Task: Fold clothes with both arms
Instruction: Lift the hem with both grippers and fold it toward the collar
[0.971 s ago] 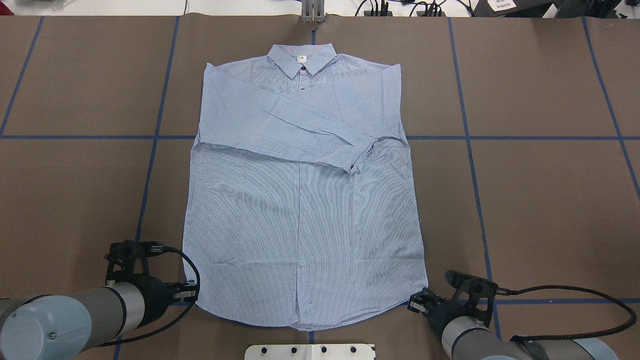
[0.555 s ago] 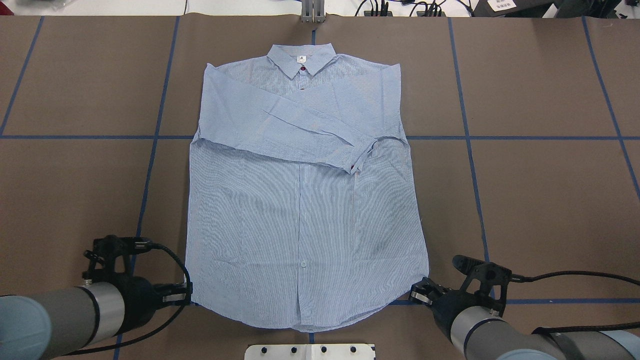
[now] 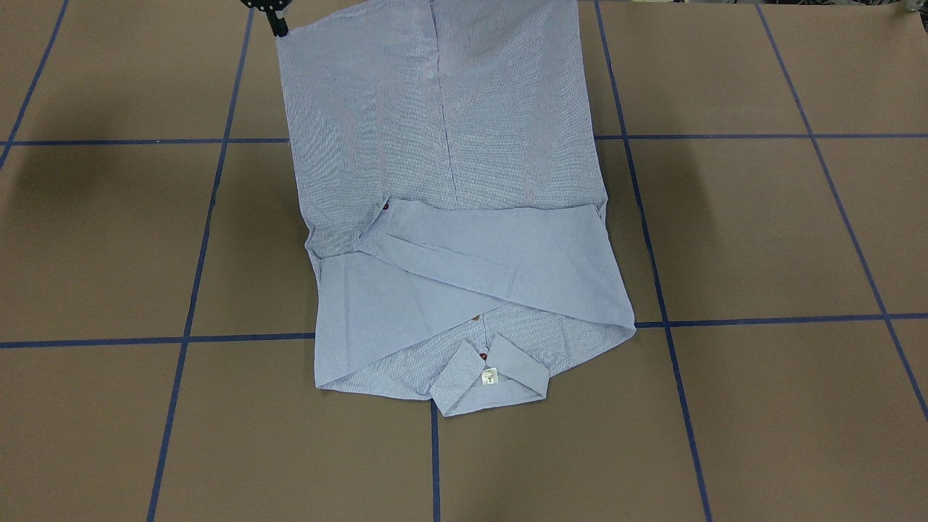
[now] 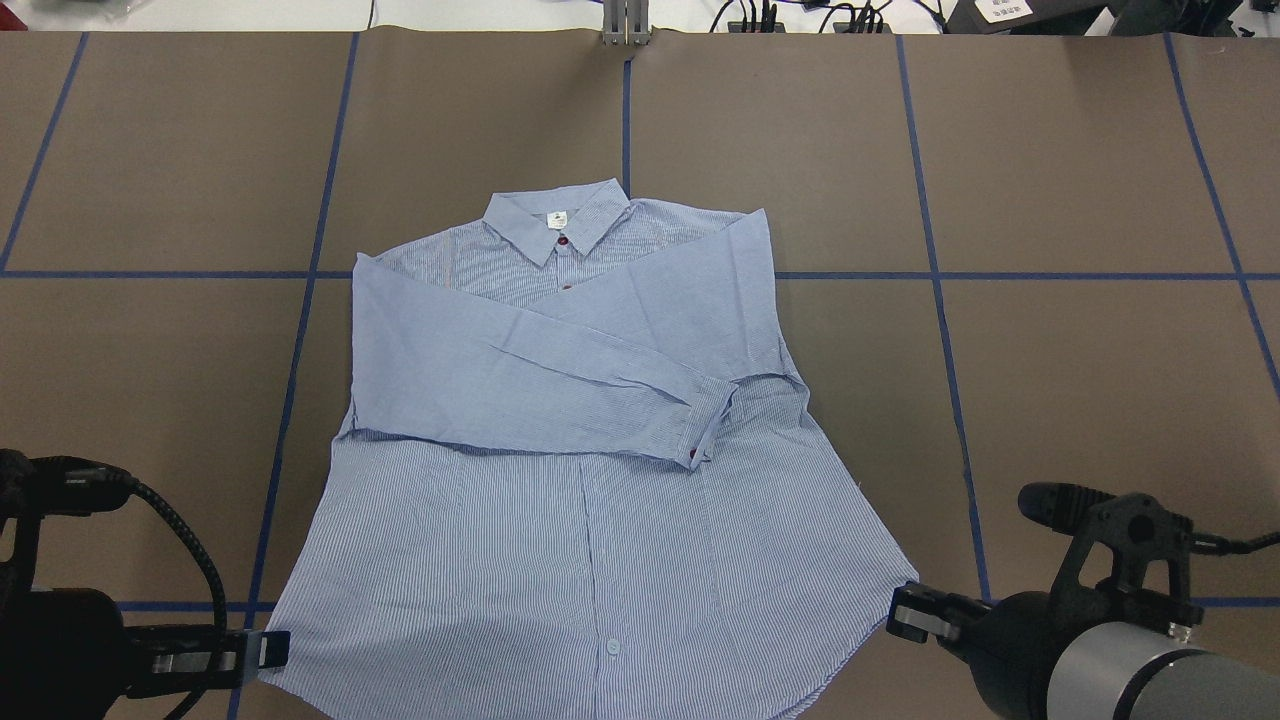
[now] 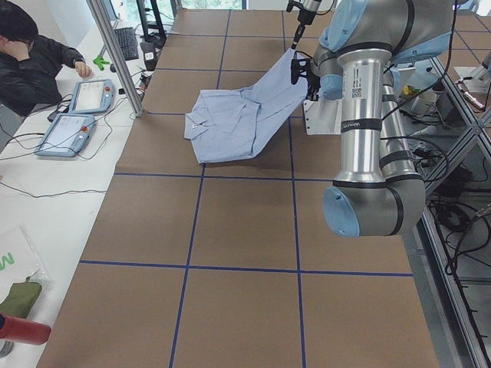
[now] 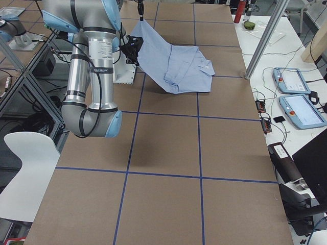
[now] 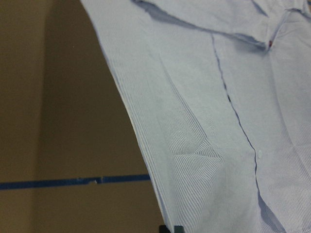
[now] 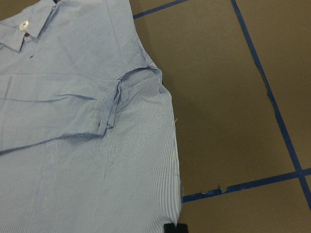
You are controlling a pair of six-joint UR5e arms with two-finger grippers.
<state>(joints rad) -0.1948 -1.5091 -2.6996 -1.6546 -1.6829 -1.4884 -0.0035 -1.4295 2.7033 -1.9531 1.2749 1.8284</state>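
Left hand: fingers pinched onto the hem corner of the shirt on the robot's left, at the bottom edge of the overhead view. Right hand: likewise clamped on the opposite hem corner; its black tip also shows at the top of the front-facing view, touching the cloth edge.

Both side views show the hem end held up off the surface. The fabric slopes down from the two hands to the collar end, which lies flat. Hem stretched fairly taut between the hands, button placket running down the middle.

Further out: one long sleeve folded across the chest, its cuff ending near the shirt's right side, a dark red button at its edge. Collar points away from the robot, white neck label showing.

Surface brown, marked with blue tape lines. A person sits at the far side in the left exterior view.
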